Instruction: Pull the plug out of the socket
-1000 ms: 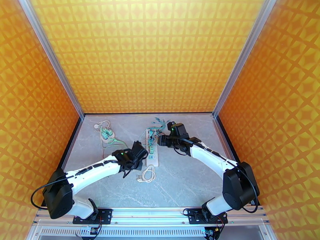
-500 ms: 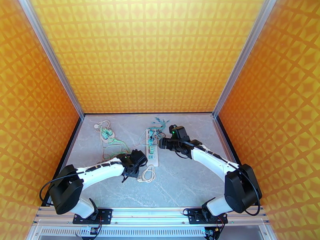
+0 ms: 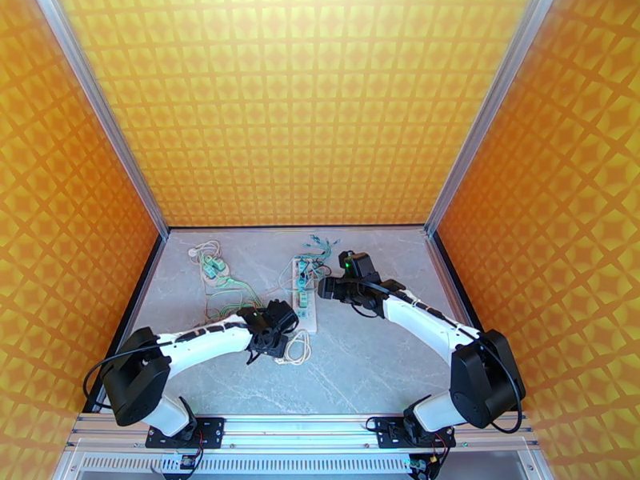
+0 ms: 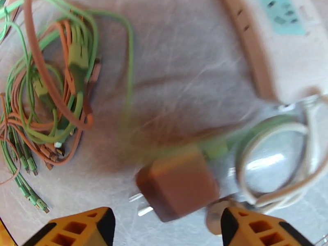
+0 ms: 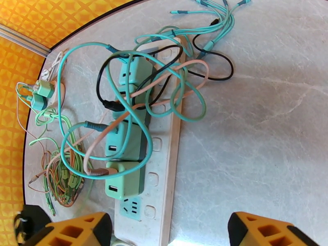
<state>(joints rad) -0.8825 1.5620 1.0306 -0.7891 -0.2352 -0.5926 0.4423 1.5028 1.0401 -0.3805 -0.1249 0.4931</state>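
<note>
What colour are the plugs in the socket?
Plugs: pale green, best in right wrist view.

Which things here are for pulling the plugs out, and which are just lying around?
For the job: power strip, green plugs in it, brown plug already out.
Lying around: loose cable bundle, two small plugs far off.

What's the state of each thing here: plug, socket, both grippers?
plug: unplugged, prongs bare, ungripped, blurred.
socket: green chargers plugged in; nearest outlet empty.
left gripper: open, astride the plug.
right gripper: open, above the socket.
</note>
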